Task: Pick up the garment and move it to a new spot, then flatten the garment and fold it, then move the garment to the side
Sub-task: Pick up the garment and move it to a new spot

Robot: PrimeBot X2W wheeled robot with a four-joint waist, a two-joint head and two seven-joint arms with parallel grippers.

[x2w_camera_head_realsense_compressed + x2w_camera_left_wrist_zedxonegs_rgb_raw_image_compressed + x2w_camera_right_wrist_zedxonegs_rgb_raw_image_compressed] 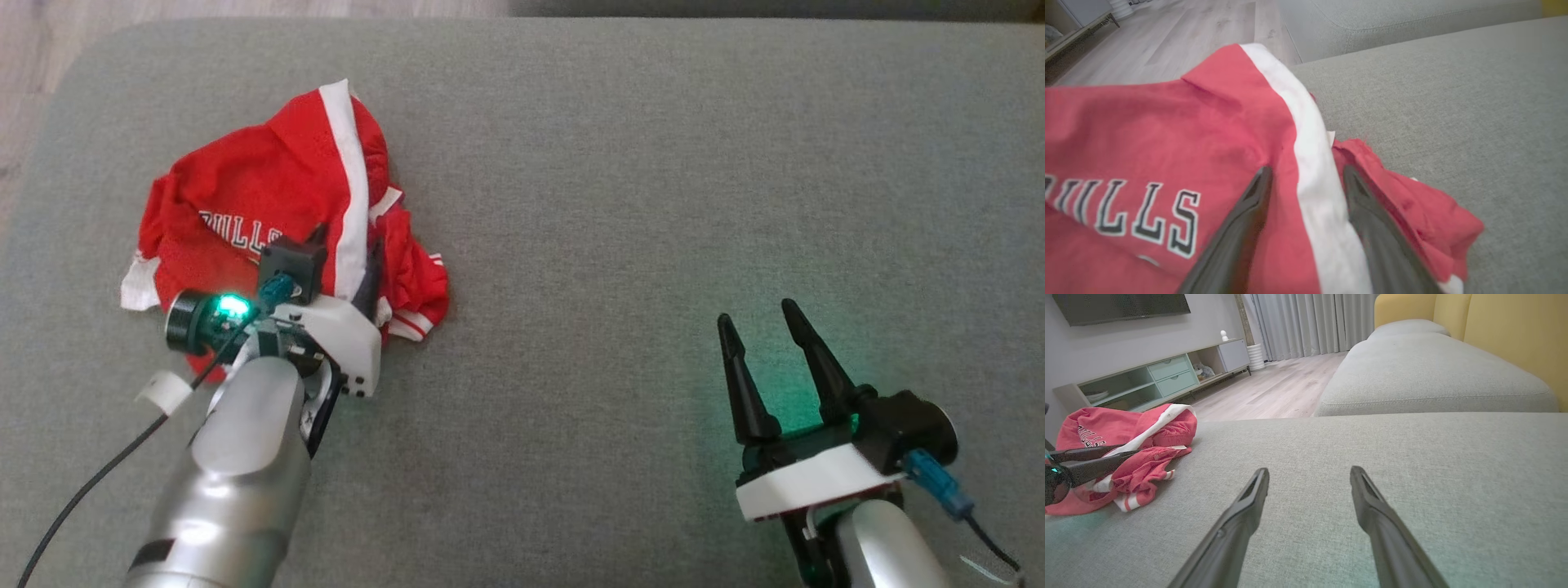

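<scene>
Grey woven fabric covers the broad sofa cushion [612, 163] that serves as the work surface. The red garment [245, 188] lies crumpled on the cushion's left part, close to its rounded far corner, with a white stripe [347, 163] and partial lettering showing. The left gripper [1306, 171] sits over the garment's near edge, jaws spread wide, one finger either side of the white stripe; no fabric is clamped. The right gripper [755, 312] is over the cushion's near right part, well apart from the garment, jaws spread wide, holding nothing.
</scene>
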